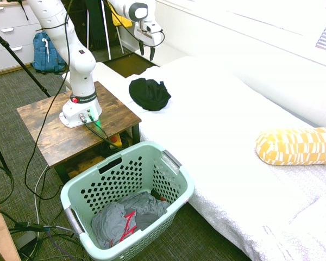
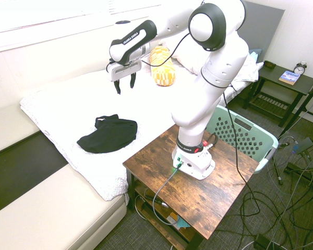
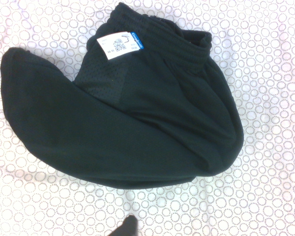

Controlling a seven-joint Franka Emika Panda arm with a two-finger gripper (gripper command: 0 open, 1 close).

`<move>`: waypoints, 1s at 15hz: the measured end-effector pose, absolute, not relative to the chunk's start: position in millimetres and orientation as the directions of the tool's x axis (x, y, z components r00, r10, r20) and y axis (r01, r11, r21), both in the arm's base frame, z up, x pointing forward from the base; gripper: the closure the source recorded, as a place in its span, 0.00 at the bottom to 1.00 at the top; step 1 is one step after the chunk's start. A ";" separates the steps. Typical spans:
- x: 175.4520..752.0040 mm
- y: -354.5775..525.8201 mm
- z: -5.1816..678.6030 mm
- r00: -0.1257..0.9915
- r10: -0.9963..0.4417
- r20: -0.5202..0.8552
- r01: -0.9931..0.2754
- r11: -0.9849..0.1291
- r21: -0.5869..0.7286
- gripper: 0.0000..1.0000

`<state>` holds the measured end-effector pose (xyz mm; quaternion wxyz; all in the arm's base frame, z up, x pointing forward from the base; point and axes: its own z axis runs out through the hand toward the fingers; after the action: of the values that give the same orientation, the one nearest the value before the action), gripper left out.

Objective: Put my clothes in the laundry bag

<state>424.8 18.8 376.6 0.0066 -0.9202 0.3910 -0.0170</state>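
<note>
Near the bed's corner beside the wooden side table, the black clothes are seen bunched on the white cover. The gripper is held above them, fingers spread wide and empty. The mint-green laundry bag is set on the floor against the bed's edge, a grey garment inside.

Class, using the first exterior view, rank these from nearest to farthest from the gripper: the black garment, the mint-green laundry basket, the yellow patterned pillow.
From the gripper:
1. Black garment, on the bed below it.
2. Laundry basket, on the floor beside the wooden table.
3. Yellow pillow, far along the bed.
</note>
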 end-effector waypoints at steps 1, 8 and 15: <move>425.8 19.2 376.8 0.693 -0.721 0.026 -0.720 -0.693 -0.026 0.00; 474.3 75.1 324.8 0.779 -0.627 -0.015 -0.627 -0.779 -0.004 0.00; 569.6 139.1 184.2 0.839 -0.531 -0.119 -0.525 -0.848 0.076 0.00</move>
<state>569.6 139.1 184.2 -0.0200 -0.9587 0.2754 0.0678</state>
